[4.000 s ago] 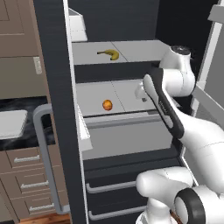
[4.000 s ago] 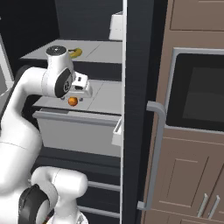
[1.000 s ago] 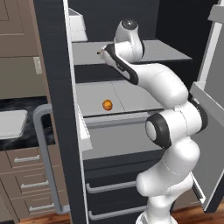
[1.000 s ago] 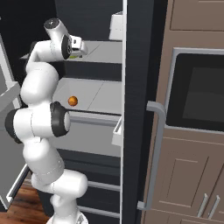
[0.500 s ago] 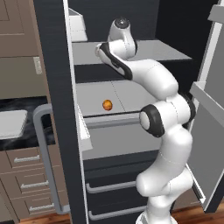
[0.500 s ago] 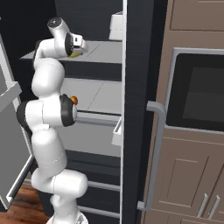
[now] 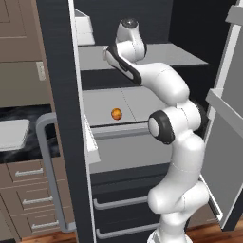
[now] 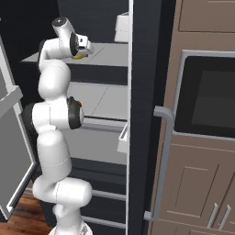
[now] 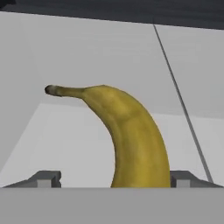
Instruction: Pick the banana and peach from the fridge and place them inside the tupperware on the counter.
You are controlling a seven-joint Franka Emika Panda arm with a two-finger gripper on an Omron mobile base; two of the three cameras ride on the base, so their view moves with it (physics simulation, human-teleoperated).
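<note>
The banana lies on the fridge's upper shelf, its dark stem pointing left in the hand view. My gripper is open, and the fruit's near end sits between its two fingertips. From the right base view the gripper reaches over the shelf, with a sliver of yellow banana beneath it. The peach rests on the middle shelf, below the arm. On the counter to the left sits the white tupperware.
The open black fridge door with its silver handle stands between the shelves and the counter. The other door hangs open at the right. A white box is fixed to the inside of the black door. Brown drawers lie under the counter.
The arm has risen from the middle shelf to the upper one and pushed its hand in toward the banana. The peach has stayed put.
</note>
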